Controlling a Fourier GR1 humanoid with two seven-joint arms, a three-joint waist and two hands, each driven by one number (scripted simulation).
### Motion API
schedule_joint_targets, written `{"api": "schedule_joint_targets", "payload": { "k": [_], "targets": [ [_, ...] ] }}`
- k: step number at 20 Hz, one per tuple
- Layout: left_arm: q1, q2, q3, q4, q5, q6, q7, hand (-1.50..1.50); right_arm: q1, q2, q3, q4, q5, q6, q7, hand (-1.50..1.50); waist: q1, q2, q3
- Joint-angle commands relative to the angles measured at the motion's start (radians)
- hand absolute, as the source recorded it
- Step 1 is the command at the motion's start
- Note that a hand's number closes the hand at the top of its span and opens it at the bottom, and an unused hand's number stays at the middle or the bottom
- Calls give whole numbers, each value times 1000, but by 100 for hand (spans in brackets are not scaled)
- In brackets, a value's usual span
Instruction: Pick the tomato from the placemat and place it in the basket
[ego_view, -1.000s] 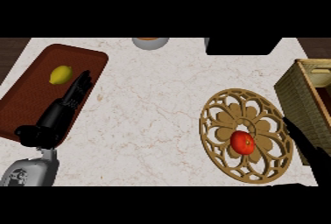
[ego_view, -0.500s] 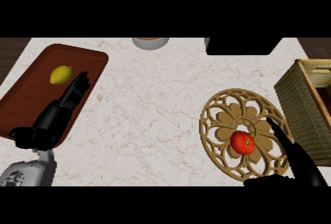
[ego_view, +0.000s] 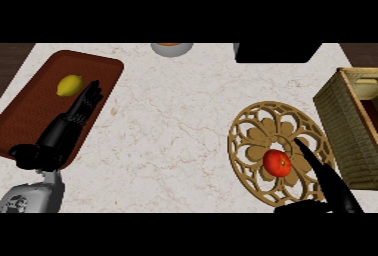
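A red tomato sits on a round wooden placemat, with a wicker basket just beside the mat's right edge. The right hand, fingers straight and holding nothing, reaches in just right of the tomato. The left hand rests open over a brown tray, near a lemon.

Two black hands, left hand on a grey forearm, right hand slender-fingered.
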Motion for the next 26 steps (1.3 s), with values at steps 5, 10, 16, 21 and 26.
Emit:
{"api": "schedule_joint_targets", "payload": {
  "k": [5, 10, 16, 21, 26],
  "targets": [
    [-35, -18, -1, 57, -33, 7, -22, 0, -64, 25, 90, 159, 98, -38, -64, 150, 2, 1, 0],
    [-21, 1, 31, 14, 7, -31, 13, 0, -55, 4, 89, 84, 98, -11, -40, 150, 1, 0, 0],
    [-36, 9, 35, 5, -12, -24, 28, 0, 30, 15, 188, 13, 237, -115, -103, 150, -2, -1, 0],
    [8, -13, 25, 0, -12, -9, 29, 0, 165, -259, 283, -230, 346, 5, -279, 150, -32, -14, -3],
    [42, -24, 29, -3, -24, 9, -13, 0, 392, -486, 246, -453, 390, -35, -485, 150, -49, -13, -1]
  ]
}}
